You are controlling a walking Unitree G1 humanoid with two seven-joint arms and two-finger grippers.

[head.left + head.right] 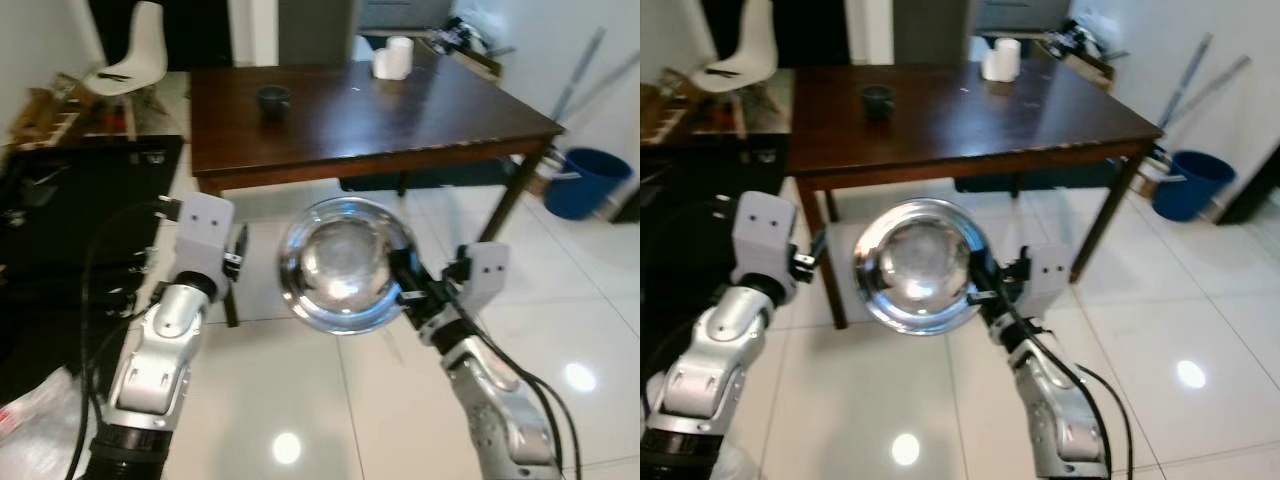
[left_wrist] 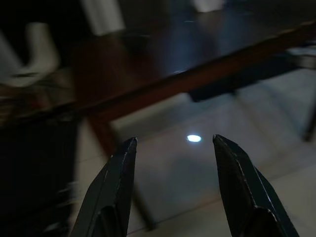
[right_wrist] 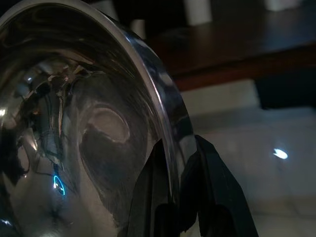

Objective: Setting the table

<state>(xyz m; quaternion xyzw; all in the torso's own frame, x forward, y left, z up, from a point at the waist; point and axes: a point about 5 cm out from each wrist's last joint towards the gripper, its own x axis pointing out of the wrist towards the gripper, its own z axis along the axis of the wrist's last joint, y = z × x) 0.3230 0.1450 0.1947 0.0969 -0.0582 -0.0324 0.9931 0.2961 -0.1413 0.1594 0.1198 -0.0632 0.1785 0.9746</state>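
The right gripper (image 3: 180, 197) pinches the rim of a steel mixing bowl (image 1: 345, 262), held above white floor tiles near the wooden dining table (image 1: 400, 130); left gripper (image 2: 173, 163) spread, apparently empty

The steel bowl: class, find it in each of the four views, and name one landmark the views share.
Left eye view: steel bowl centre, pinched by the right gripper.
Right eye view: left of centre.
Left wrist view: not in it.
Right wrist view: fills the left side.
Shared landmark: dark wooden table.
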